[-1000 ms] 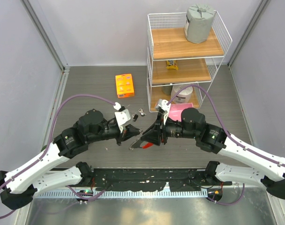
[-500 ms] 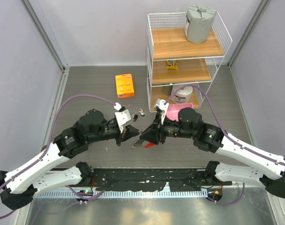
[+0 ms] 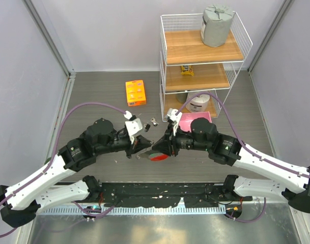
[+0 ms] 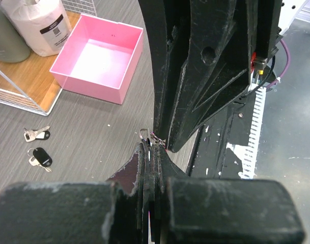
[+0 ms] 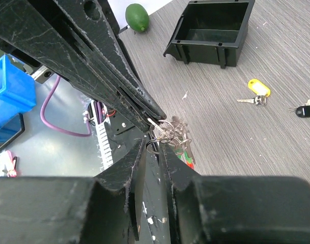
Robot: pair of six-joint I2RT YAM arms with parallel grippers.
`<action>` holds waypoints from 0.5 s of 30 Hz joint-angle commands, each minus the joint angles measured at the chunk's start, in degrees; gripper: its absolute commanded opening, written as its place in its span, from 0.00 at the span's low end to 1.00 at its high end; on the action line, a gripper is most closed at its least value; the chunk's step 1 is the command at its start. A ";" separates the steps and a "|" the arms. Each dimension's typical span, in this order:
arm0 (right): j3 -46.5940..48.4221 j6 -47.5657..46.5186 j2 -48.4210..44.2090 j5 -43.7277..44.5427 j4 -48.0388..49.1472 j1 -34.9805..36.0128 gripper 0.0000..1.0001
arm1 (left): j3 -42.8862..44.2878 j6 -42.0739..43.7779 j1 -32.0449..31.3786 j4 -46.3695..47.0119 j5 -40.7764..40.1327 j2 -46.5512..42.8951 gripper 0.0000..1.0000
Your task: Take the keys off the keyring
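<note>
Clenched tight, the left claw [image 3: 141, 149] pinched the keyring [image 5: 163, 132] by its thin wire loop, over the middle of the surface [image 3: 93, 96]. A bunch of keys [image 5: 181, 140] hung on the ring, with a red fob [image 3: 157, 156] beneath. Meeting it tip to tip, the right claw [image 3: 153, 149] had its jaws drawn narrow about the same ring, though a firm grip could not be told. Two loose keys [image 3: 153, 121] lay farther back, near a wire rack [image 3: 170, 61].
</note>
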 commanded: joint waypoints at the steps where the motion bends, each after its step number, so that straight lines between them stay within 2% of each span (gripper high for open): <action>1: 1.55 -2.23 0.73 3.40 1.42 0.96 0.22 | 2.64 -1.57 -0.41 5.18 3.41 -0.27 0.00; 5: 2.07 -1.97 1.25 4.27 1.78 1.84 0.22 | 2.81 -1.93 -0.41 5.62 3.50 0.17 0.00; 8: 2.69 -2.32 1.96 7.00 0.99 2.98 0.19 | 2.90 -2.02 -0.41 5.62 3.68 0.43 0.00; 13: 2.87 -3.81 1.52 8.94 0.54 3.77 0.07 | 2.81 -1.93 -0.41 5.10 3.07 0.17 0.00; 15: 2.52 -4.60 0.91 9.02 0.72 4.04 0.05 | 2.90 -1.93 -0.41 4.75 2.54 0.17 0.00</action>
